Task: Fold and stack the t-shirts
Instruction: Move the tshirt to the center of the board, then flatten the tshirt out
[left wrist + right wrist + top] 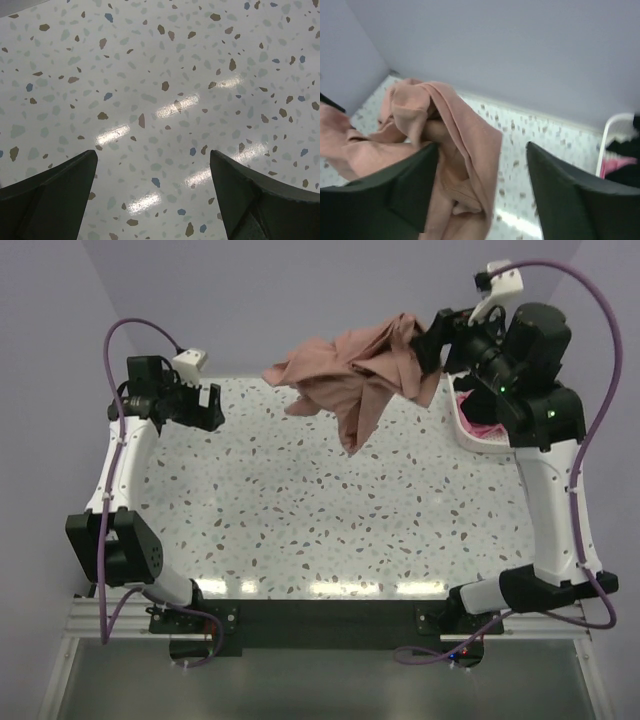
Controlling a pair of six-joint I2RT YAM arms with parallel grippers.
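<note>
The dusty salmon-pink t-shirt is hanging in a crumpled bunch above the far edge of the speckled table. It is spreading out to the left in loose folds, and one long twisted flap is dangling down toward the table. From the right wrist camera the same shirt is showing as soft overlapping folds, a little blurred, filling the left and middle of the view. A brighter pink t-shirt is lying in the white basket at the far right of the table. Most of it is hiding behind the right arm, and at the wrist only a pink scrap is peeking past the basket's rim (a dark shape is sitting just above it at the frame's edge, too cut off to name). The right gripper is sitting at the upper right end of the hanging shirt. Seen up close, the gripper is holding its fingers spread wide. The cloth is lying against the left finger and reaching partway across the gap, while the right finger is standing clear of it. The shirt is not caught there; the gripper is letting it go. The left gripper is hovering over the far left of the table, well apart from the shirt. Its fingers are spread wide with only bare table between them.
</note>
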